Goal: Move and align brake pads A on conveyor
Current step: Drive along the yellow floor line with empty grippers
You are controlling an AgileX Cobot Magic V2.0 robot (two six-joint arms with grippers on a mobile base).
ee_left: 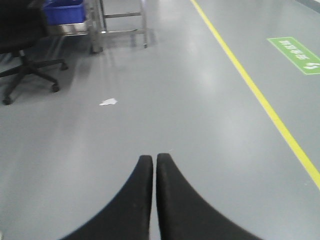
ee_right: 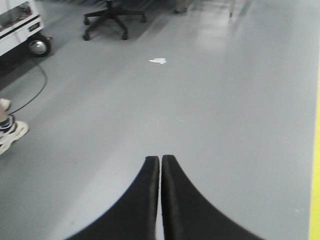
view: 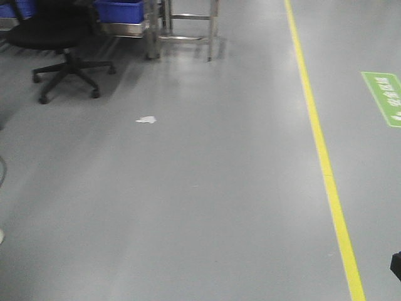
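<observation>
both jaws shut over the factory floor, with the brake pads and conveyor out of view

the left jaws are closed tip to tip with nothing between them, and the right jaws likewise, only a hairline slit showing; both point out over the grey floor [view: 207, 207]. a scrap of white paper [view: 146, 119] lies on it, well apart from a black office chair [view: 59, 37] and blue bins [view: 119, 9] beside a steel frame [view: 188, 28]. a yellow line [view: 326, 169] runs along the right, with a green floor sign [view: 383, 97] beyond it. in the right wrist view a shoe [ee_right: 11, 134] and a cable [ee_right: 37, 90] sit at the left edge.
</observation>
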